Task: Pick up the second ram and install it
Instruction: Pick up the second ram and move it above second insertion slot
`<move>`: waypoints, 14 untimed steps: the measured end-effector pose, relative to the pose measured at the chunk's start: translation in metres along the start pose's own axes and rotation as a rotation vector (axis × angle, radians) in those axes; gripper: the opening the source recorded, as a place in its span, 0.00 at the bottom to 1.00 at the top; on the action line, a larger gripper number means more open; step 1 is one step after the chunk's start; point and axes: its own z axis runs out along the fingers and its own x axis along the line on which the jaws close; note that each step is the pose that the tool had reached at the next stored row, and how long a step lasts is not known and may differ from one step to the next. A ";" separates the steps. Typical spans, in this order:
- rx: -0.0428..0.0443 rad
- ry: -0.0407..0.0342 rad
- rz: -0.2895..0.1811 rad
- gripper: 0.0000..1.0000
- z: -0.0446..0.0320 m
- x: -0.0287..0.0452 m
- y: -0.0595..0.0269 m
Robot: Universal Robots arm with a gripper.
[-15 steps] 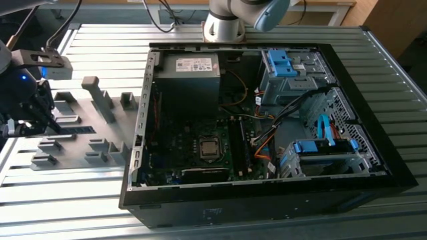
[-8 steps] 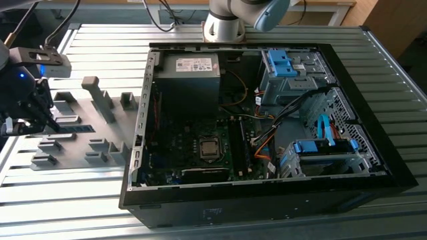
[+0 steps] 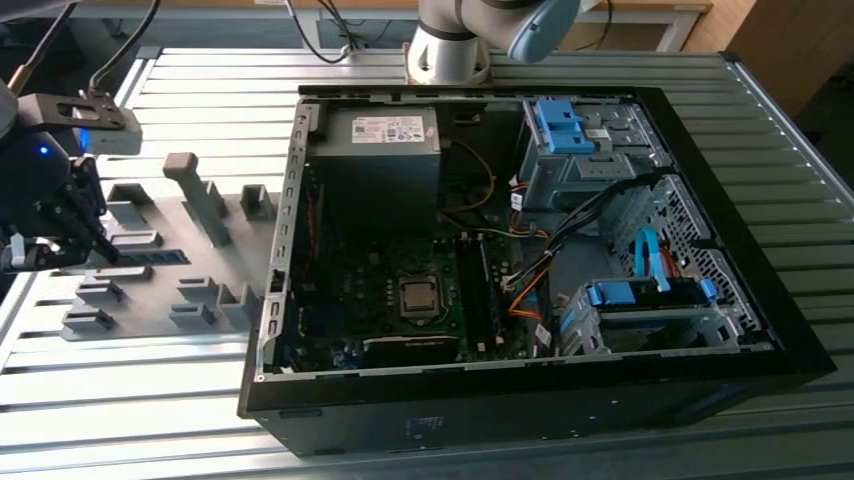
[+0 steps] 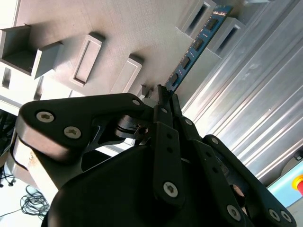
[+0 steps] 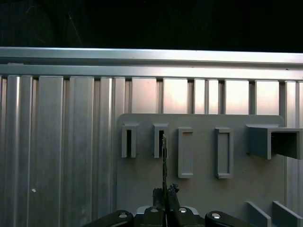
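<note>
The second ram [image 4: 199,42] is a thin blue-green stick with black chips. It is held up above the grey holder tray [image 4: 94,19], clear of its slot blocks. My gripper [image 4: 164,92] is shut on its near end, with the black fingers pressed on both faces. In the first wrist view the ram [image 5: 164,156] shows edge-on, running from the gripper [image 5: 165,191] to in front of a slot block of the tray [image 5: 203,189]. In the exterior view the gripper [image 3: 87,250] hangs over the tray [image 3: 154,285] at the exterior view's left, with the ram [image 3: 154,256] beside it.
An open black computer case [image 3: 534,400] lies to the exterior view's right of the tray. Inside it are the motherboard [image 3: 400,290], a grey power supply [image 3: 380,135] and blue drive-bay latches [image 3: 561,125]. Everything rests on a ribbed metal table [image 3: 134,400]. The arm's base [image 3: 447,50] stands behind the case.
</note>
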 end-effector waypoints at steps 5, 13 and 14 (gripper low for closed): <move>0.0002 -0.0002 0.000 0.14 -0.0014 0.0000 0.0000; 0.0001 -0.0001 0.000 0.14 -0.0029 -0.0001 0.0000; 0.0000 0.0000 0.000 0.14 -0.0032 -0.0001 0.0000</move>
